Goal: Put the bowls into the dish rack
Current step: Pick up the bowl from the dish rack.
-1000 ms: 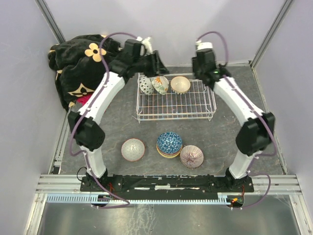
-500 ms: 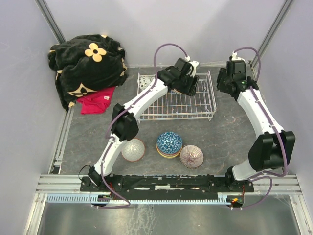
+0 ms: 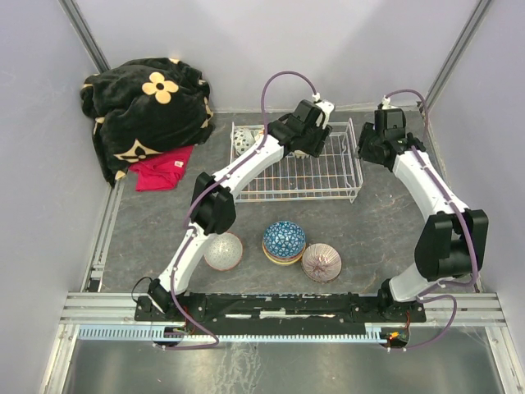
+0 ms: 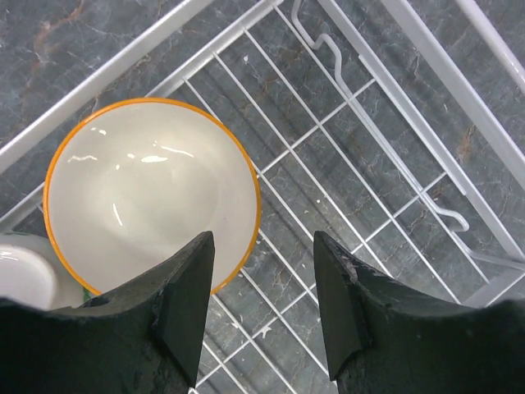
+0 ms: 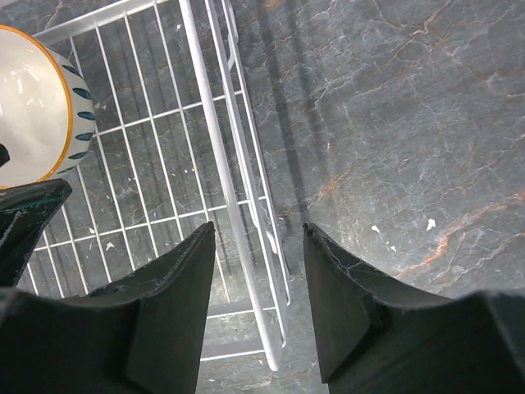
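Noted: left gripper [image 4: 261, 254] parted, empty, orange-rimmed bowl [image 4: 152, 193] at its 10 o'clock; right gripper [image 5: 258, 238] parted, empty, over dish rack [image 5: 221, 164] rim.

Pale lavender walls [image 3: 328, 41] close in a dark grey, marble-veined table [image 3: 377, 234] on three sides, with metal posts [image 3: 84, 34] at its far corners. A black blanket with yellow flowers [image 3: 135, 107] is heaped in the far left corner, a red cloth [image 3: 162, 168] touching its near side; aluminium rails [image 3: 90, 305] run along the near edge.
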